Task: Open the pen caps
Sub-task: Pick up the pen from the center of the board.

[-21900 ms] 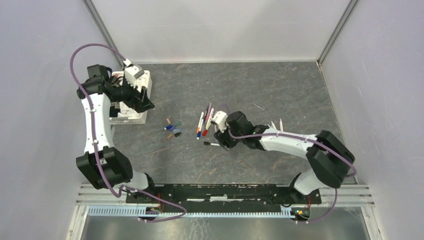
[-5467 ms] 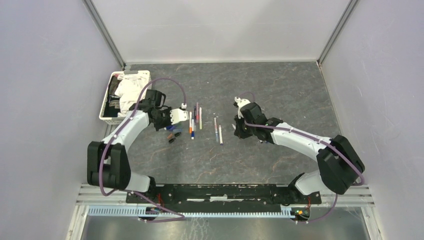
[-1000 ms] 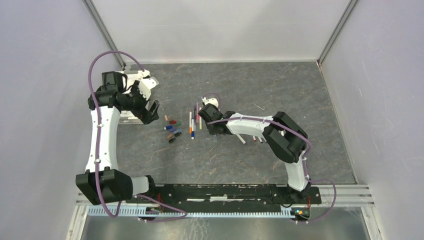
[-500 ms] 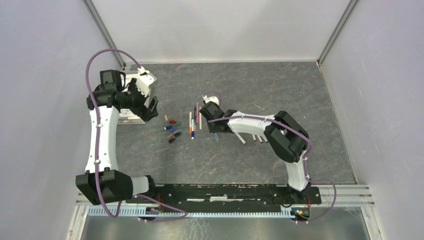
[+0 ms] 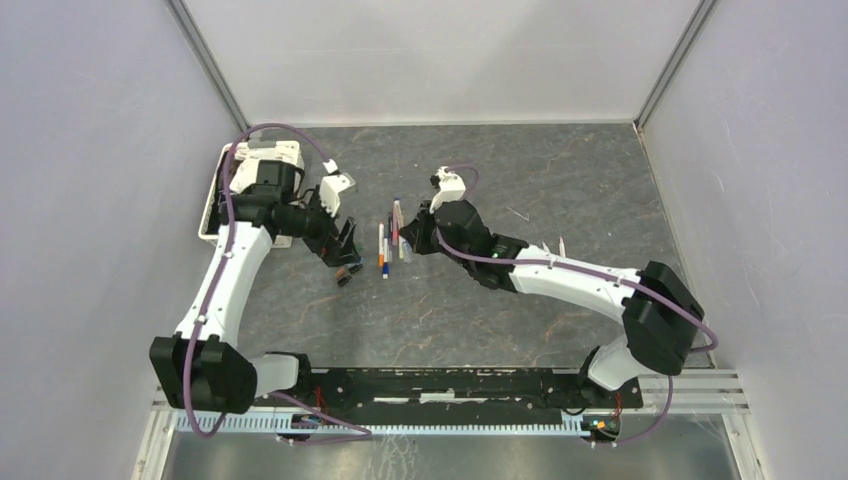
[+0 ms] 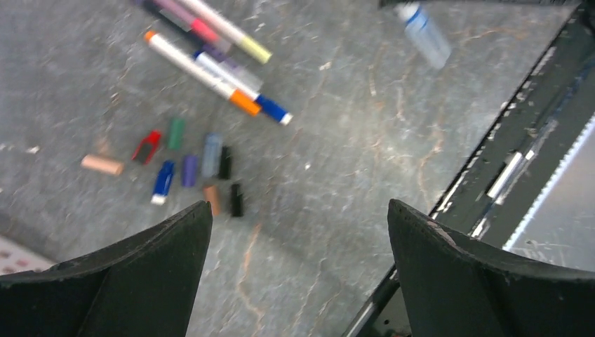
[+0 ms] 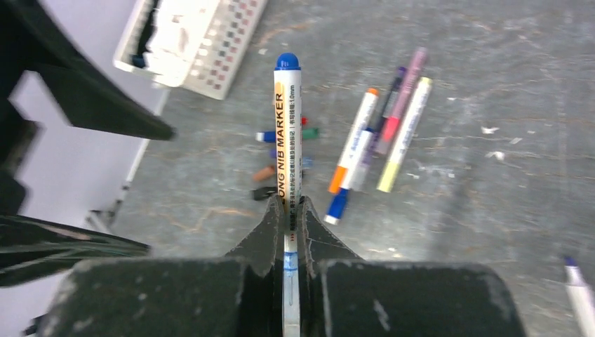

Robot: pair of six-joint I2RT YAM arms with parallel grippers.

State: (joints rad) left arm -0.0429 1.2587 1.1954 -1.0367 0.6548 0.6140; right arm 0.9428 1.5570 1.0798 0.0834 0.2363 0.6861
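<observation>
My right gripper [image 7: 289,210] is shut on a white marker pen [image 7: 288,133] and holds it off the table, its blue end [image 7: 287,62] pointing away from the wrist. Several more pens [image 7: 379,140] lie side by side on the table beyond it. Loose pen caps [image 6: 182,168] in orange, red, green, blue, purple and black lie scattered below the pens [image 6: 210,63]. My left gripper [image 6: 298,239] hangs wide open above the table beside these caps, holding nothing. In the top view the left gripper [image 5: 343,238] partly covers the pen caps [image 5: 345,272].
A white tray [image 5: 212,215] of cloth stands at the back left, under the left arm. Two bare white barrels [image 5: 555,245] lie behind the right forearm. The black rail [image 6: 519,140] at the table's near edge shows in the left wrist view.
The right gripper has shut on a pen and lifted it off the table. The left arm has swung from over the tray down toward the caps, still open.
</observation>
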